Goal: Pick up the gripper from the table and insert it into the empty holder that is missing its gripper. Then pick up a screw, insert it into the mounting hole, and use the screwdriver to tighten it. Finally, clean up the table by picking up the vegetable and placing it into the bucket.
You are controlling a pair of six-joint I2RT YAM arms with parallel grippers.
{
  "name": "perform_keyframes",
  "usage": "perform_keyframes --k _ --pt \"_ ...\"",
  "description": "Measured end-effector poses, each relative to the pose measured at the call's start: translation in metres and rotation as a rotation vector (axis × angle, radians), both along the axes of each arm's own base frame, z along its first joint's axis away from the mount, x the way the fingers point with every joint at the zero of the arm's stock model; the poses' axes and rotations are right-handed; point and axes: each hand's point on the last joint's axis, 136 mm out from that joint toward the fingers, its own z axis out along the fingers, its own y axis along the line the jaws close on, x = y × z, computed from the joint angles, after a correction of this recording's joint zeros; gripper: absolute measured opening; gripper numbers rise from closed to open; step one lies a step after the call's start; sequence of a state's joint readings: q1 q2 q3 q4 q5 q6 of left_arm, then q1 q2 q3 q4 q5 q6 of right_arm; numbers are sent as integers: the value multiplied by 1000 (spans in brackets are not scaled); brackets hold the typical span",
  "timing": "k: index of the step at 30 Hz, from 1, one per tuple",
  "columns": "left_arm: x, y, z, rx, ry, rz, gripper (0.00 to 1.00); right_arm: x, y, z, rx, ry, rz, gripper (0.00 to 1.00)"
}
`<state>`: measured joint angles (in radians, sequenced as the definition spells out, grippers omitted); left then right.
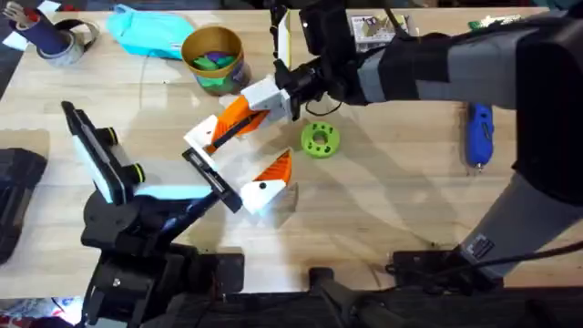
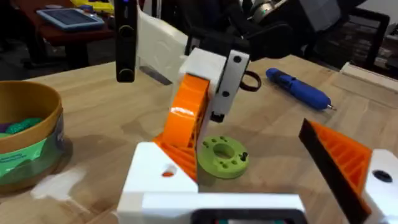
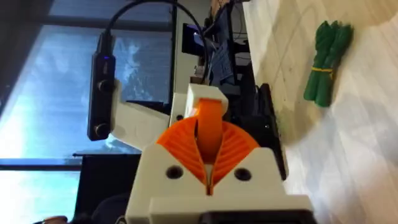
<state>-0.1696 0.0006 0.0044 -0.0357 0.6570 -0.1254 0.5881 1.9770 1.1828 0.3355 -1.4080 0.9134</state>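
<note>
So the right pincer [image 1: 293, 94] is clamped on the gripper's [image 1: 239, 117] orange part mid-worktop, tip meeting the holder [image 1: 202, 138], not seated yet I'd guess. Left pincer: open. Screw, tightening and cleanup all remain: screwdriver [image 1: 479, 133] lies by the right edge, vegetable [image 1: 320, 139] isn't in the bucket [image 1: 213, 56]. The left wrist view shows that contact up close; overhead gives layout.

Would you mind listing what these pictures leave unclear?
- Holder: overhead, its socket is covered by the orange finger.
- Right hand: overhead, finger contact is dark against the finger's base.
- Bucket: left wrist view, cut off by the frame's edge.
- Screws: too small anywhere.
</note>
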Motion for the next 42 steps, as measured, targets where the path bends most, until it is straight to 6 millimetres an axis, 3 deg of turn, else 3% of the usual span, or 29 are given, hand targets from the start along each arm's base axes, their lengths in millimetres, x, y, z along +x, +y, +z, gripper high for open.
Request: perform_keyframes --k 11,15,23,28,31,35,42 --pt "1 1 0 -1 0 12 993 1 2 1 9 -21 -4 11" --pt "1 0 1 -2 -2 4 993 0 3 2 12 -22 1 206" --pt "0 0 -1 0 4 1 993 -5 9 8 48 -70 21 483" --pt "-9 -9 2 -4 -6 -68 993 -13 14 8 47 -62 44 805" --pt "-14 -13 2 -5 -5 -104 993 -24 20 8 48 -62 70 928" --pt "-17 -15 2 -5 -5 -122 993 -18 17 8 47 -63 55 991" --pt "-18 -15 2 -5 -5 -130 993 22 -9 7 41 -67 -54 994"
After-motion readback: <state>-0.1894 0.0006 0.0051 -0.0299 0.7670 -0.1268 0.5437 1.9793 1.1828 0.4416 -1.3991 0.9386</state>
